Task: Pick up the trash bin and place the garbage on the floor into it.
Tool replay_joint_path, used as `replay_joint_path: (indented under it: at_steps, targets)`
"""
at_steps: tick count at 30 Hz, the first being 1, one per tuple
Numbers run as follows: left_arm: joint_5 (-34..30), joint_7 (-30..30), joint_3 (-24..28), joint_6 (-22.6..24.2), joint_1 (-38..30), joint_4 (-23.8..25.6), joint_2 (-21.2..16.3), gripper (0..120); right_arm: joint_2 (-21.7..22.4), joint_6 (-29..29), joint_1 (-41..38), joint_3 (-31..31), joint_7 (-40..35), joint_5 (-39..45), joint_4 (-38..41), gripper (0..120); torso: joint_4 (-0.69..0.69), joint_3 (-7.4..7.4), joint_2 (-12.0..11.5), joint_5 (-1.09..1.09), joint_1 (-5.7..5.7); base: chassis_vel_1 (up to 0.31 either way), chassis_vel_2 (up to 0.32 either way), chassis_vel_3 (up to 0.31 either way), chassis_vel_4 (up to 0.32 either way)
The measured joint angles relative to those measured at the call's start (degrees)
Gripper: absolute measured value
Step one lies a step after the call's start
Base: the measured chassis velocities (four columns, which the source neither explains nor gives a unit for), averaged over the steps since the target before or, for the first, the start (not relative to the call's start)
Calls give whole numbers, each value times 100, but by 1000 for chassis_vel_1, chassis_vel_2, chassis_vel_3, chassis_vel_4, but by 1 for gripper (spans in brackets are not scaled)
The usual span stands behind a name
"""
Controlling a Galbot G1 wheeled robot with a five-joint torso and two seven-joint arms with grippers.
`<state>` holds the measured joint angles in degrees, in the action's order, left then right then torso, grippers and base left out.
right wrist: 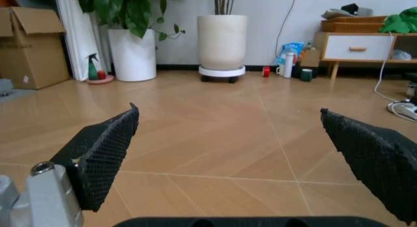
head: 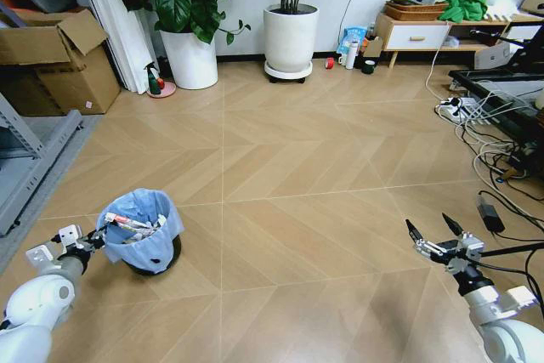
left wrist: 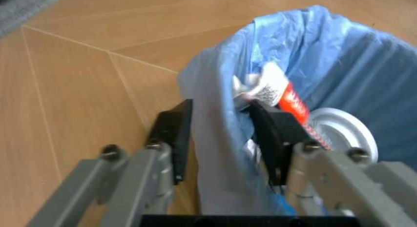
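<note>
The trash bin (head: 143, 237), a small dark bin lined with a crinkly light blue bag, stands on the floor (head: 297, 210) at the lower left. Garbage (head: 136, 225) lies inside it: a red and white wrapper (left wrist: 280, 92) and a white round lid (left wrist: 342, 132). My left gripper (head: 100, 240) has its fingers on either side of the near rim, opening around rim and bag (left wrist: 221, 139). My right gripper (head: 433, 231) hangs open over bare floor at the lower right, with nothing between its fingers (right wrist: 228, 110).
Two large white plant pots (head: 191, 59) (head: 290, 37) stand by the back wall. Cardboard boxes (head: 55, 61) and a grey shelf frame (head: 25, 167) are at the left. Cables and a power strip (head: 493, 167) sprawl at the right. A low cabinet (head: 416, 33) is far right.
</note>
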<state>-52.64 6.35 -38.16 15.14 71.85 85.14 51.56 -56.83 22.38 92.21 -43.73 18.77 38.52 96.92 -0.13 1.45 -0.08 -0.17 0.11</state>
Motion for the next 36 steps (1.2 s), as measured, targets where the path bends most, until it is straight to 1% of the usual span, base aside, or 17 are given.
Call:
replay_joint_path:
  at_steps: [3, 4, 7, 10, 11, 13, 15, 16, 17, 21, 22, 24, 25, 27, 30, 32, 36]
  targets:
    - [348, 177, 20, -279, 67, -7, -1, 54, -31, 0, 2, 17, -12, 2, -9, 100, 1, 0, 0, -2, 0, 0, 0, 0, 0]
    - [348, 177, 20, -279, 67, -7, -1, 54, -31, 0, 2, 17, -12, 2, -9, 100, 1, 0, 0, -2, 0, 0, 0, 0, 0]
    - [540, 219, 22, -509, 94, -39, 5, 63, -45, -2, -7, 53, -31, 7, -13, 100, 1, 0, 0, 0, 0, 0, 0, 0, 0]
    - [584, 238, -97, -673, 208, 83, 2, 79, -66, -1, -46, 114, -116, 21, 6, 100, 0, 0, 0, -2, 0, 0, 0, 0, 0]
    - [584, 238, -97, -673, 208, 83, 2, 79, -66, -1, -46, 114, -116, 21, 6, 100, 0, 0, 0, -2, 0, 0, 0, 0, 0]
    - [660, 129, -222, -815, 359, 346, 22, 90, -136, 9, -186, 202, -252, 24, 8, 100, -1, 0, 0, -2, 0, 0, 0, 0, 0]
    - [720, 103, -279, -859, 435, 515, 61, 93, -192, 16, -297, 258, -325, 27, -9, 100, 0, 0, 0, 0, 0, 0, 0, 0, 0]
    - [796, 94, -343, -889, 547, 772, 137, 98, -315, 21, -499, 367, -441, 27, -75, 100, -1, 0, 0, -1, 0, 0, 0, 0, 0]
    - [796, 94, -343, -889, 547, 772, 137, 98, -315, 21, -499, 367, -441, 27, -75, 100, -1, 0, 0, -1, 0, 0, 0, 0, 0]
    - [1243, 43, -378, -1032, 791, 1707, 468, 100, -1054, 181, -1415, 924, -634, -111, -670, 100, 1, 1, 0, 1, 0, 0, 0, 0, 0]
    - [1243, 43, -378, -1032, 791, 1707, 468, 100, -1054, 181, -1415, 924, -634, -111, -670, 100, 1, 1, 0, 1, 0, 0, 0, 0, 0]
    - [1491, -20, -291, -1136, 836, 2058, 640, 100, -1444, 468, -1951, 1155, -636, -272, -1081, 100, 0, 1, 0, 3, 0, 0, 0, 0, 0]
    - [1491, -20, -291, -1136, 836, 2058, 640, 100, -1444, 468, -1951, 1155, -636, -272, -1081, 100, 0, 1, 0, 3, 0, 0, 0, 0, 0]
    - [1707, -121, -182, -1259, 850, 2165, 759, 100, -1686, 684, -2360, 1316, -614, -310, -1338, 100, 1, 1, 0, -5, 0, 0, 0, 0, 0]
    - [1872, -227, -117, -1408, 792, 2134, 852, 100, -1863, 859, -2675, 1428, -580, -321, -1517, 100, 3, 2, 0, -1, 0, 0, 0, 0, 0]
    - [1954, -365, -101, -1630, 662, 1921, 910, 100, -2003, 1026, -2965, 1549, -549, -308, -1698, 100, 1, 1, 0, -4, 0, 0, 0, 0, 0]
    - [1973, -509, -111, -1808, 535, 1674, 956, 100, -2103, 1239, -3238, 1718, -431, -254, -1998, 100, 0, 1, 0, -1, 0, 0, 0, 0, 0]
